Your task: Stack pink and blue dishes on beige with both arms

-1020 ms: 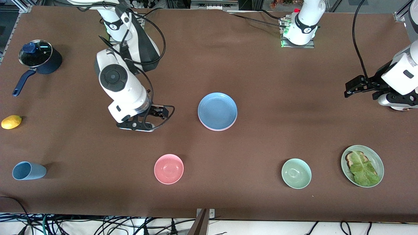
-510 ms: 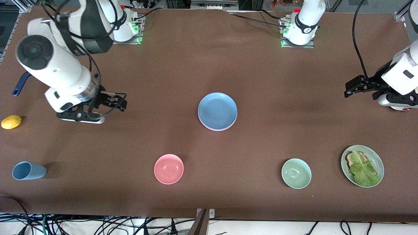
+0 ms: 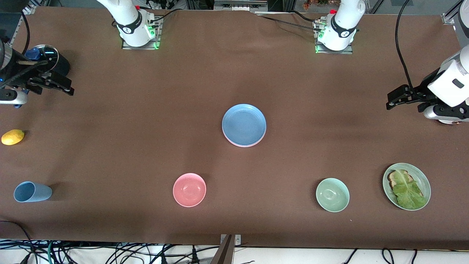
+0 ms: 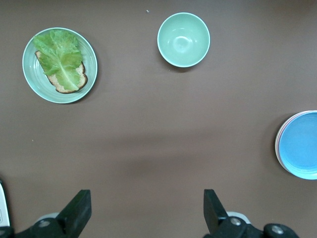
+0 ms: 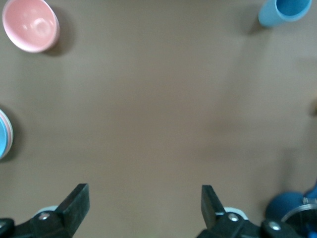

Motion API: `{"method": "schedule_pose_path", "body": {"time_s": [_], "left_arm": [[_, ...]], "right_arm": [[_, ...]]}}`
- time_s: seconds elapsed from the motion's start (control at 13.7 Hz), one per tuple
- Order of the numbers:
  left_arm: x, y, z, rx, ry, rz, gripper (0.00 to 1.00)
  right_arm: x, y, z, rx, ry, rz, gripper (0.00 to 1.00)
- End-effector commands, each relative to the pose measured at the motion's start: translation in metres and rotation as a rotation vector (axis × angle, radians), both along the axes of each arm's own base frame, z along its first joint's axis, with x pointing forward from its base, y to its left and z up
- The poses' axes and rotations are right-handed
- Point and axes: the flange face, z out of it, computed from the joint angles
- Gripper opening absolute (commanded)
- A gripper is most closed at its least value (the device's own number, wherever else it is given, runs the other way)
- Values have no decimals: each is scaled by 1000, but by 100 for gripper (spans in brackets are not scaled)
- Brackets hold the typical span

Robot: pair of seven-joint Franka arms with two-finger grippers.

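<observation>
The light blue plate [image 3: 244, 124] lies in the middle of the table, on top of a stack. The pale pink plate's rim [image 3: 242, 145] peeks out beneath it, and shows again in the left wrist view as a pink plate rim [image 4: 277, 144] around the blue plate [image 4: 302, 145]. No beige plate shows in any view. My right gripper [image 3: 55, 86] hangs open and empty at the right arm's end of the table, beside the pot. At the left arm's end, my left gripper [image 3: 395, 98] waits, open and empty, above bare table.
A dark blue lidded pot [image 3: 45, 64] and a lemon [image 3: 13, 136] lie at the right arm's end. Along the edge nearest the front camera stand a blue cup [image 3: 31, 191], a pink bowl [image 3: 189, 189], a pale green bowl [image 3: 332, 194] and a green plate [image 3: 424, 180] with toast and lettuce.
My right arm has swung away from the middle of the table to its own end, and its gripper now hangs by the pot. The left arm and the plates have not moved.
</observation>
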Motion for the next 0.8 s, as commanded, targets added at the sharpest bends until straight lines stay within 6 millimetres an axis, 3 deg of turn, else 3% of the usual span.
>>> {"method": "schedule_pose_path", "body": {"time_s": [0.0,0.73], "left_arm": [[1,0,4,-13,-8,3,100],[5,0,5,-15,-13,3,100]], "right_arm": [[-6,-1,-5,-9,16,0,100],[-15,4,-1,-33,-6,10,100]]}}
